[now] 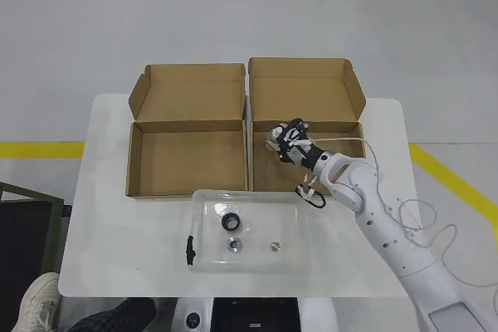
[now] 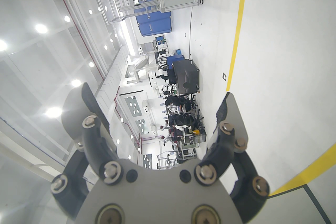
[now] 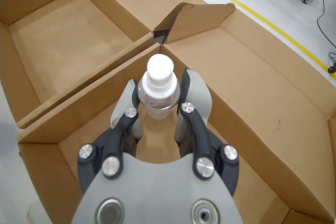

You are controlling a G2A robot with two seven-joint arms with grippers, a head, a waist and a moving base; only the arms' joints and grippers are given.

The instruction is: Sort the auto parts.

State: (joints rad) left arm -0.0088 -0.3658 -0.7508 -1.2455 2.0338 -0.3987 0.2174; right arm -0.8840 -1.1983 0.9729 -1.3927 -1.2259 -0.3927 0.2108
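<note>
No readable text, no legible labels or numbers (mark on blue cabinet (image 2: pixel 154 23) too small)

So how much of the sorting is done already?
Done: nothing looks sorted yet; the left box looks bare, and so does what shows of the right box. In hand: the right hand grips a white-capped clear part over the right box. Left: a black ring, a silver part and a second silver part wait in the clear tray.

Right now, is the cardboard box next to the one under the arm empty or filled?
Empty: that box shows only bare cardboard floor, in the top view and the right wrist view alike.
</note>
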